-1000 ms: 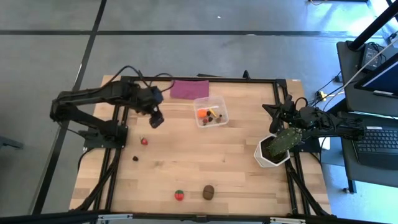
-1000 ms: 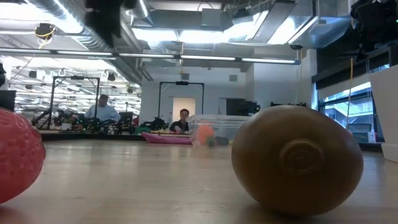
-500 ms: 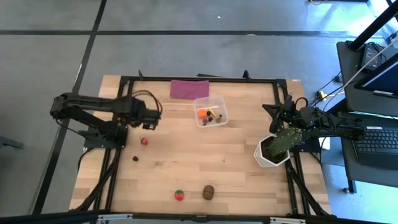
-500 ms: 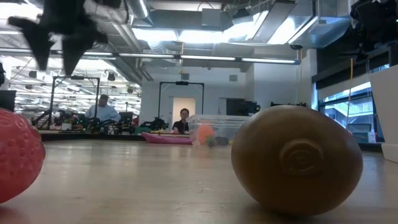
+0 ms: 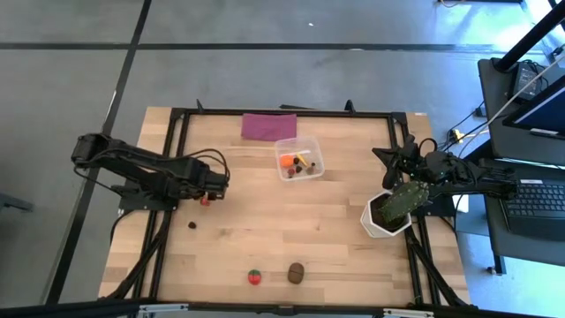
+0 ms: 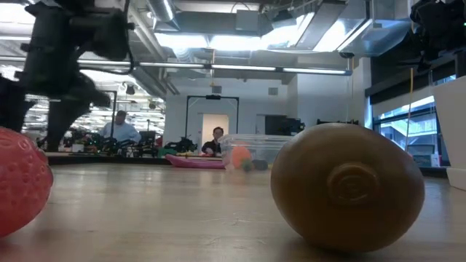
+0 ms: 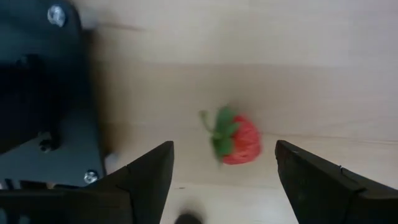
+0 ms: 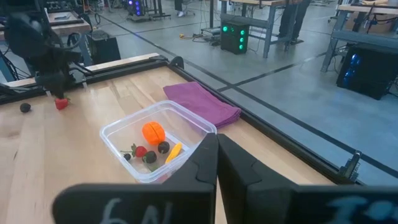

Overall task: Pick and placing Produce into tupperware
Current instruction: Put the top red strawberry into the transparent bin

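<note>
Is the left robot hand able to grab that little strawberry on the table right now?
Probably yes. The left gripper hangs right over the strawberry with its fingers open on either side of it, and the wood around the strawberry is bare. Nothing seems to block the way down.

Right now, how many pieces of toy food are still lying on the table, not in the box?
4: a small strawberry under the left hand, a tiny dark piece nearby, and a red-green piece beside a brown lump near the front edge. None looks hidden.
</note>
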Available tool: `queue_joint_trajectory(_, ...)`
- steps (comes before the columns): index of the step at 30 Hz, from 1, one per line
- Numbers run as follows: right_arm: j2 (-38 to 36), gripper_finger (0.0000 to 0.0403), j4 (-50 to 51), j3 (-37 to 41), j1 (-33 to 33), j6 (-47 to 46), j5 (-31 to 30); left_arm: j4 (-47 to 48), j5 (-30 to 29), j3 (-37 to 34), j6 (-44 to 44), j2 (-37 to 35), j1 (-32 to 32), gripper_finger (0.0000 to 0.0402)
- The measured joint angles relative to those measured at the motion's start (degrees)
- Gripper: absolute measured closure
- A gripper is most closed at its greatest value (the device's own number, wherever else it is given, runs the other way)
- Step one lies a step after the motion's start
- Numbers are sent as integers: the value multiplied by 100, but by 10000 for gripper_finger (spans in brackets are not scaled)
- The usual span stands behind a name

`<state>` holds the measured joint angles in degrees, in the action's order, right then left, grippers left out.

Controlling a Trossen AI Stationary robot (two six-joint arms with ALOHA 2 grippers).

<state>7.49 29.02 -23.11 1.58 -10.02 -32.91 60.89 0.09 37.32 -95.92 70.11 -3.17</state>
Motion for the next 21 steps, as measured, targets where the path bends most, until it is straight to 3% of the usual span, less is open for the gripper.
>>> queue_joint_trajectory(10,-2,394,-2,0,0,129,2,-756,250,-369,-168,-1,-140,133)
queue_joint_trajectory(21,0,394,-2,0,0,129,2,-974,220,-712,-437,-1,-136,134)
